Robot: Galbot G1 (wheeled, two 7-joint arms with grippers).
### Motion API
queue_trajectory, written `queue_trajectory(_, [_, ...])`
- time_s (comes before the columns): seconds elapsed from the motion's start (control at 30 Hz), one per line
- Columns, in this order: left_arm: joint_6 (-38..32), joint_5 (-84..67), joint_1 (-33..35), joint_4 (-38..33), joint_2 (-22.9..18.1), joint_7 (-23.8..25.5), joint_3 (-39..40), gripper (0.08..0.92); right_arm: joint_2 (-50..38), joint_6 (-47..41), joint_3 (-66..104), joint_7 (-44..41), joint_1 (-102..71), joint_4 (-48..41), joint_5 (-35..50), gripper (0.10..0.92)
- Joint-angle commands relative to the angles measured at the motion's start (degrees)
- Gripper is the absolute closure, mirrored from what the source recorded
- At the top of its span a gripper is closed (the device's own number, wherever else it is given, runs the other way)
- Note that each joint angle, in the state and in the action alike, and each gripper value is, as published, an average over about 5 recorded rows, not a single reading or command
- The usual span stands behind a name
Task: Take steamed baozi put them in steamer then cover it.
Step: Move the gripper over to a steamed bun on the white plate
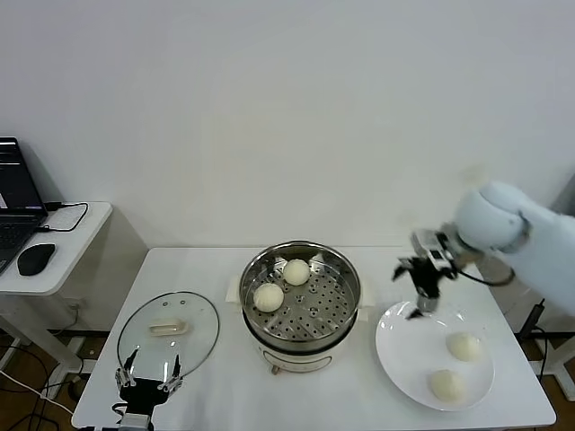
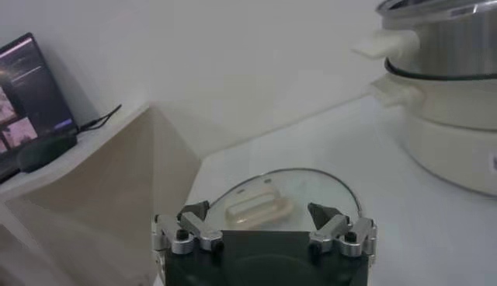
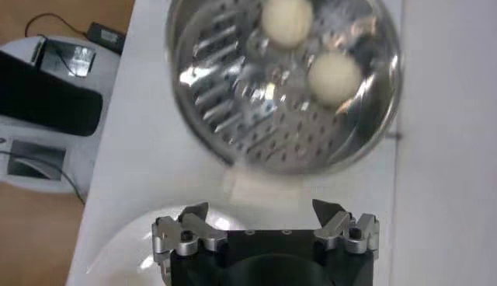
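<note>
Now, right gripper: my right gripper (image 1: 419,289) hung above the table between the steamer and the plate, jaws spread wide with nothing in them
Left gripper: my left gripper (image 1: 148,377) sat low at the table's near left corner, just in front of the lid, jaws apart and empty
Steamer: the steel steamer (image 1: 300,301) stood in the middle of the white table (image 1: 207,386) on its white base, uncovered, perforated tray showing
Buns inside: two steamed baozi lay on the tray toward its left and back, one (image 1: 269,297) nearer me and one (image 1: 296,271) behind it, close together
Buns waiting: two more baozi rested on the white plate (image 1: 395,346) at the right of the table, one (image 1: 464,346) farther from me and one (image 1: 446,384) nearer, set apart from each other
Lid: the glass lid (image 1: 168,330) lay flat on the table left of the steamer, handle up
Side desk: a laptop (image 1: 16,202) and a black mouse (image 1: 36,259) sat on a small table (image 1: 76,251) off to my left
</note>
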Motion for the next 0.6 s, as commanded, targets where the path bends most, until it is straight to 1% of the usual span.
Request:
queue_trajectory(0.03, [-0.1, 0.0, 0.6, 0.3, 0.0, -0.2, 0.2, 0.177, -9.4, 2.7, 3.9, -0.5, -13.1, 4.3, -7.4, 0.203])
queue_trajectory(0.3, [-0.1, 0.3, 0.9, 0.6, -0.2, -0.2, -0.1, 0.177, -7.0, 3.5, 7.4, -0.3, -21.4, 2.2, -11.5, 0.203])
queue_trajectory(0.6, [-0.1, 0.9, 0.8, 1.8, -0.4, -0.2, -0.1, 0.177, -3.9, 3.2, 11.4, 1.5, -29.3, -1.0, -14.0, 0.203])
